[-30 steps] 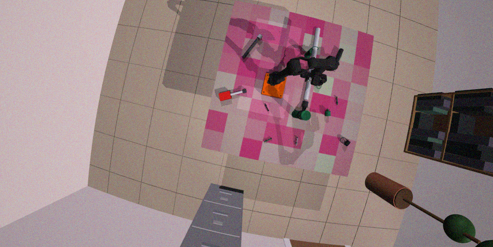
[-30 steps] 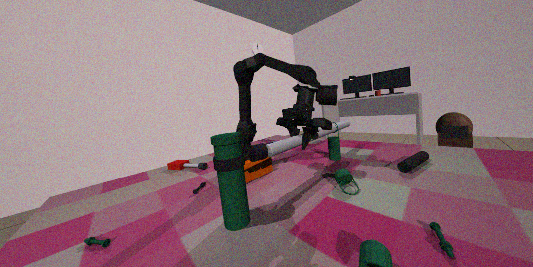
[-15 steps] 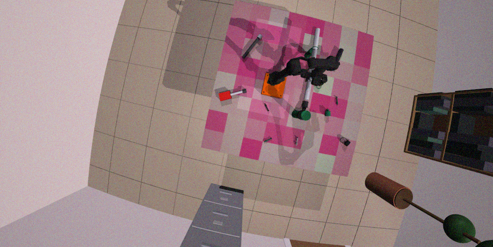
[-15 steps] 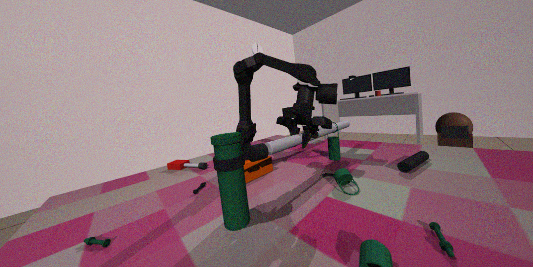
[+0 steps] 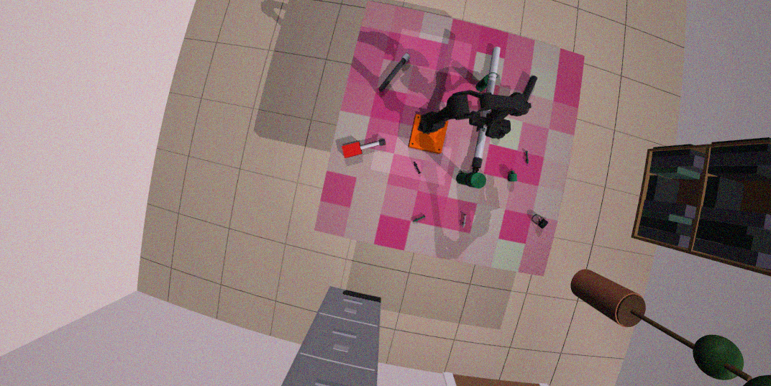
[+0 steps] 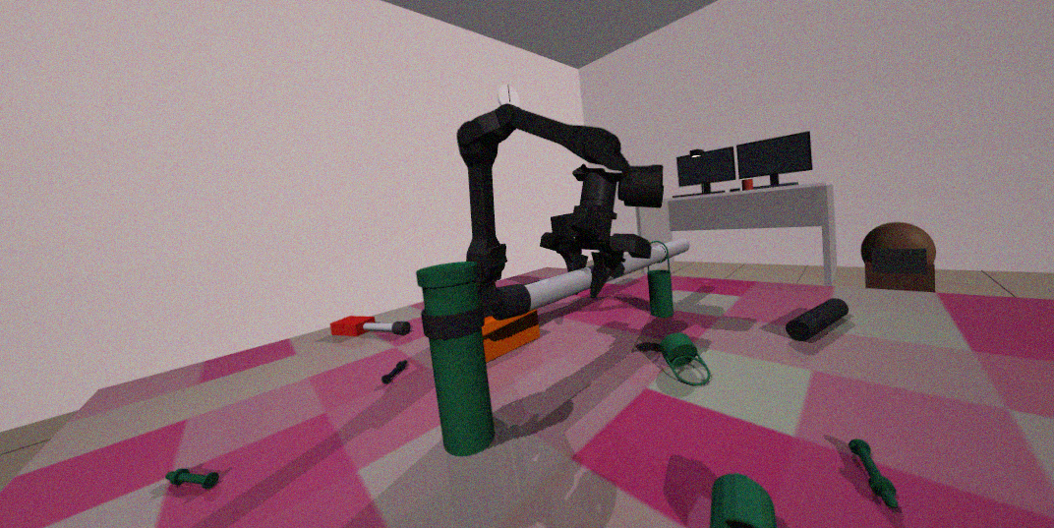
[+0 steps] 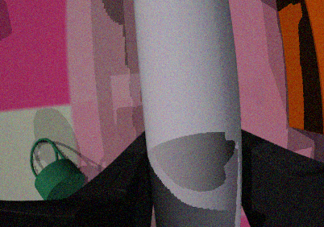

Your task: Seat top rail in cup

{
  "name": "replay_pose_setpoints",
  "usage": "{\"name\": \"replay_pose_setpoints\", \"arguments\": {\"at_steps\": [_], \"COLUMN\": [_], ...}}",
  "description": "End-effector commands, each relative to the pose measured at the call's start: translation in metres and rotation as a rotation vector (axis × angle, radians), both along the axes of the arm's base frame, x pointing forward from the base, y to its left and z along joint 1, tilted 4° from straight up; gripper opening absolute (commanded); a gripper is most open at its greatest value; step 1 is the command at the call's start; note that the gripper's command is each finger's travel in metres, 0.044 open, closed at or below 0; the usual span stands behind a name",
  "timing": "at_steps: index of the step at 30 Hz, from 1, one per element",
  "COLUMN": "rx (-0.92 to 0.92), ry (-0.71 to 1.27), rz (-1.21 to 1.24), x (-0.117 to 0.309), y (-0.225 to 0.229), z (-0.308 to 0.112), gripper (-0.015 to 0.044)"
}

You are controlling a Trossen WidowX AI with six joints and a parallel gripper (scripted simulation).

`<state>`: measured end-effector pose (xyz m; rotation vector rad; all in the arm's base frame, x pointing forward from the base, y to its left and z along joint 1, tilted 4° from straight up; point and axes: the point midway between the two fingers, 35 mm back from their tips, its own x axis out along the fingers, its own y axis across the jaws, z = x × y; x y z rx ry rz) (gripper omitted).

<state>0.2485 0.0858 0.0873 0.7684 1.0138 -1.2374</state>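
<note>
The white rail (image 5: 479, 146) (image 6: 556, 288) (image 7: 189, 64) runs nearly level. Its near end is at and inside the mouth of the black rail-end cup (image 5: 477, 163) (image 6: 510, 300); how deep is hidden. The cup hangs on the black brace band (image 6: 451, 324), high on the green big post (image 6: 460, 391), a little below the post cap (image 5: 477, 180) (image 6: 447, 273). The post stands upright. Farther back the rail passes through the loop of the loop cap (image 6: 660, 276) on the small green post. My gripper (image 6: 587, 276) (image 7: 185, 134) is shut on the rail between cup and loop.
An orange base plate (image 5: 426, 141) (image 6: 516, 335) lies left of the rail. A loose green loop cap (image 6: 679, 350) (image 7: 60, 179) lies to its right. A black cylinder (image 5: 531, 86) (image 6: 817, 319) lies farther right. A red block (image 5: 352, 149) (image 6: 352, 325) and small green fittings lie around.
</note>
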Motion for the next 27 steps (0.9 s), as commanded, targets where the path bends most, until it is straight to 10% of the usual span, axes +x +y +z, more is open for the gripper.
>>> {"name": "replay_pose_setpoints", "arguments": {"at_steps": [1, 27], "rx": [-0.007, -0.006], "ry": [-0.009, -0.002], "rz": [0.005, -0.002], "x": [0.0009, -0.0005], "y": [-0.0040, -0.0009], "z": [0.0028, 0.0014], "gripper": [0.0000, 0.0000]}}
